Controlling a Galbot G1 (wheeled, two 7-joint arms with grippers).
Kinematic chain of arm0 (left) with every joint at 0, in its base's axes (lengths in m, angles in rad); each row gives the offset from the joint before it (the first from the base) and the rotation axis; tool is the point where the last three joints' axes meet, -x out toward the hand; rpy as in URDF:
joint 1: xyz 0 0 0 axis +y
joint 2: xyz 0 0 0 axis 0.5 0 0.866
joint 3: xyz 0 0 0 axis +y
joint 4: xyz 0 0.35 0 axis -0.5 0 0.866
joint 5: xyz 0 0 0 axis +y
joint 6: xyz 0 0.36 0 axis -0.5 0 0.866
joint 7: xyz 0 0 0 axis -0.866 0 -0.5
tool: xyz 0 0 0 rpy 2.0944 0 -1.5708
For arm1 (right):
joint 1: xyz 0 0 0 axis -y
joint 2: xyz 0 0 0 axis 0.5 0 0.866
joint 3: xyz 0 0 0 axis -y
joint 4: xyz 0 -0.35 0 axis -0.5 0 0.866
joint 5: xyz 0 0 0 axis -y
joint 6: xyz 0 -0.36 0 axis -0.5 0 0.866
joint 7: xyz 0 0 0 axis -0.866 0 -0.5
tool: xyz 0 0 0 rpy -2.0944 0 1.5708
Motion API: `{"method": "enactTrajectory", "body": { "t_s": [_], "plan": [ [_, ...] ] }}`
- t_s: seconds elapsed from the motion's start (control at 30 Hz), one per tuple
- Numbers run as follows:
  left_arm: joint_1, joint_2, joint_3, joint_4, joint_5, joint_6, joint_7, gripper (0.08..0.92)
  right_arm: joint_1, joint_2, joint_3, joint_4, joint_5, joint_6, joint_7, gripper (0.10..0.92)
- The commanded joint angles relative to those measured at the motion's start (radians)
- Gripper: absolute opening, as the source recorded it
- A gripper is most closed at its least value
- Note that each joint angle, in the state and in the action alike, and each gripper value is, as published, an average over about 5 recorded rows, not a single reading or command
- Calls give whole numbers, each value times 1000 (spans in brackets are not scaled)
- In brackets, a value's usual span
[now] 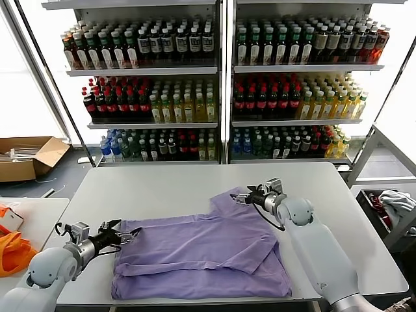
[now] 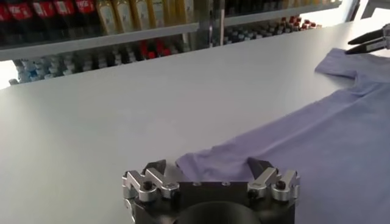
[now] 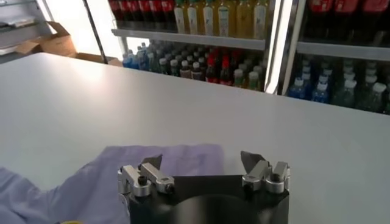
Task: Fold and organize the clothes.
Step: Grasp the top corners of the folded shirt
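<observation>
Hovering with the left pincer (image 1: 127,234) released, fingers spread wide, low over the table (image 1: 156,185) and straddling the left corner of the lavender T-shirt (image 1: 201,253); not yet pinching, judging by the gap on the left side of the cloth in the left wrist view. Reaching with the right pincer (image 1: 242,197), likewise released and spread, to the far flap of the same shirt, probably a sleeve, with the purple edge lying just under the fingers (image 3: 152,163).

Lying flat across the near half of the table, partly doubled over, with one layer folded across the middle and soft wrinkles running through it; no print showing from here.

Judging the fabric as thin, light and limp: likely sagging and trailing when lifted, sliding easily on the smooth table, bunching rather than holding a crease. Taking hold best at the edges, by nipping a corner or sleeve hem between the fingertips, low against the surface, both layers together. Lifting both ends evenly, so as to avoid dragging the fold out of line.

Waiting well off to the left, on a side table, some orange fabric (image 1: 12,250), apart from the job.
</observation>
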Motion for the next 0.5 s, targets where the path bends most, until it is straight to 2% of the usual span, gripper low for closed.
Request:
{"method": "enactTrajectory", "body": {
  "t_s": [0.03,0.27,0.5],
  "plan": [
    [-29,1,30,45,-3,2,0,762,26,16,-33,-52,0,-10,3,680],
    [-32,-6,40,56,-10,4,7,572,10,16,-33,-48,6,-10,11,481],
    [-8,-4,21,13,-21,3,16,364,-22,6,-9,43,72,-10,31,282]
  ]
}}
